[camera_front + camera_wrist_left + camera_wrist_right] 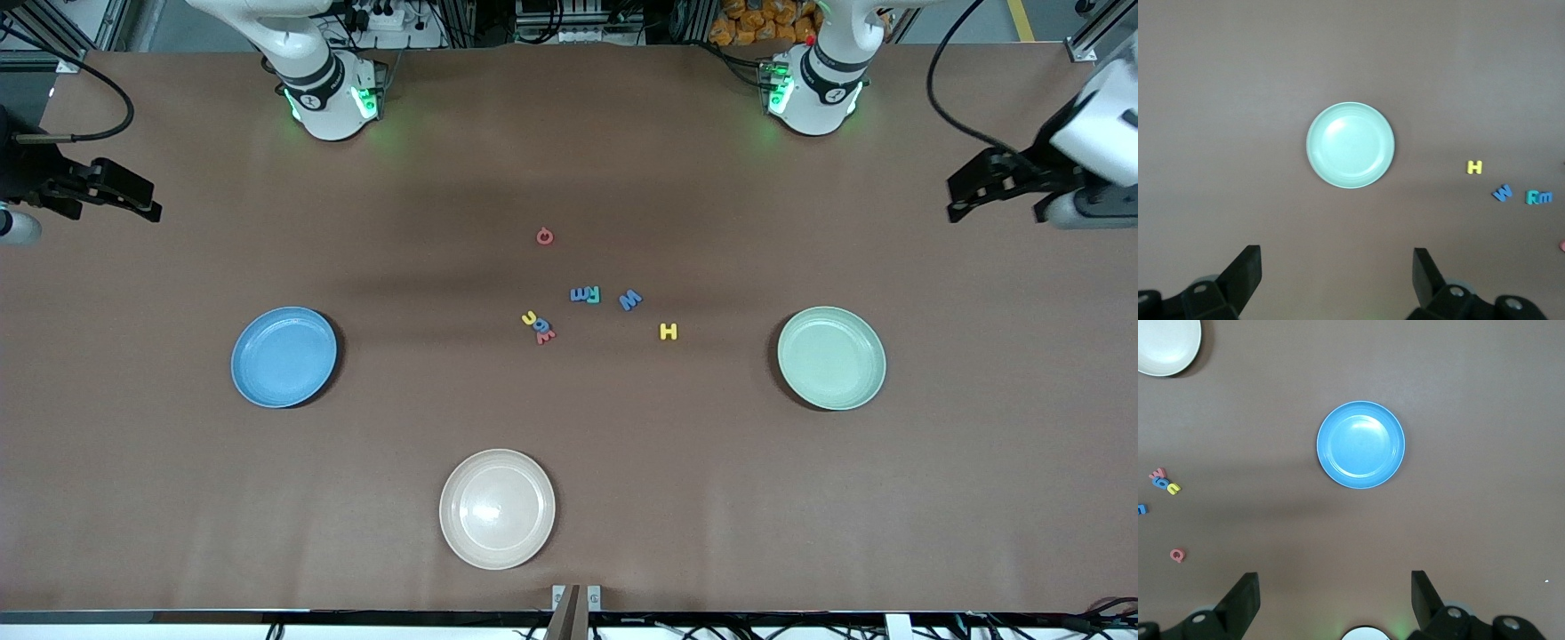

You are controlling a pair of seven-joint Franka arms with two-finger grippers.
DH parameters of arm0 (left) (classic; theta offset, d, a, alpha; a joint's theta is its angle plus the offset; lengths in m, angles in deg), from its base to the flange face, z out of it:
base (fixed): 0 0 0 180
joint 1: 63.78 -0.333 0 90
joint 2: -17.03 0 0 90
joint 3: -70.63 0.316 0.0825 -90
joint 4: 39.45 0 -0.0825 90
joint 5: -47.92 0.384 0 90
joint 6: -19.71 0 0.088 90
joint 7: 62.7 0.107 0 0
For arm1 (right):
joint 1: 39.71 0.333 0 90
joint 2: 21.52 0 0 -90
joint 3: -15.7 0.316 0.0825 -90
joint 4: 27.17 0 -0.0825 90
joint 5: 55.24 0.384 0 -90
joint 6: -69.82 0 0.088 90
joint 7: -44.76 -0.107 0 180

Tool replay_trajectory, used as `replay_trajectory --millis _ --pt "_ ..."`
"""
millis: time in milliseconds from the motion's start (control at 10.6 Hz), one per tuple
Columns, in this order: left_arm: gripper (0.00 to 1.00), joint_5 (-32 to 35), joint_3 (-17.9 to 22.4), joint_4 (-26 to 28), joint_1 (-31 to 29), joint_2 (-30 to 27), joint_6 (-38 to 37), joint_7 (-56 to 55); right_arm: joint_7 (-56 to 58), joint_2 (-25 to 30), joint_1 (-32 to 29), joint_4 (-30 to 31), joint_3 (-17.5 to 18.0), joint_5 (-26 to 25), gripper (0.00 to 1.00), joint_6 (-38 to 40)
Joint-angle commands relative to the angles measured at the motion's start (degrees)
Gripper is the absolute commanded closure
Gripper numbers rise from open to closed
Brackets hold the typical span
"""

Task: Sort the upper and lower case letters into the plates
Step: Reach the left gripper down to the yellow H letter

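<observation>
While the right arm waits and the left arm moves, both high at their own ends of the tabletop, the left gripper hangs with its fingers spread wide over the bare surface near the mint green plate, and the right gripper hangs the same way, fingers spread and holding nothing, near the sky blue plate. Neither plate has anything in it. The mint green plate lies toward the left arm's end of the tabletop and the sky blue plate toward the right arm's end, well apart. Between them, around the middle of the tabletop, the letters lie loose. A red Q lies alone, farthest from the front camera. Nearer to that camera, a blue m and a teal R touch each other, with a blue W just beside them toward the mint green plate. A yellow H lies apart, closest of all the letters to the mint green plate. A yellow, a blue and a red letter huddle together in a small touching row toward the sky blue plate; their shapes are too small to read. A cream-beige plate lies nearest the front camera, also with nothing in it.
</observation>
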Motion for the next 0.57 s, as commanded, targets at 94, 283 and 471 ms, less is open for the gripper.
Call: replay_trajectory --millis 94,283,471 --pt "0.00 -1.1 -4.6 0.6 6.6 7.9 6.4 -10.0 0.4 -0.1 0.5 -0.1 0.1 0.4 0.00 1.0" --pt "0.00 -0.6 -4.8 2.7 13.1 13.8 12.7 -20.5 0.3 -0.8 2.8 -0.2 0.2 -0.2 0.00 1.0" --pt "0.00 -0.7 -4.8 7.5 15.9 17.6 20.6 -25.1 -0.1 -1.3 3.4 0.0 0.2 0.2 0.00 0.9"
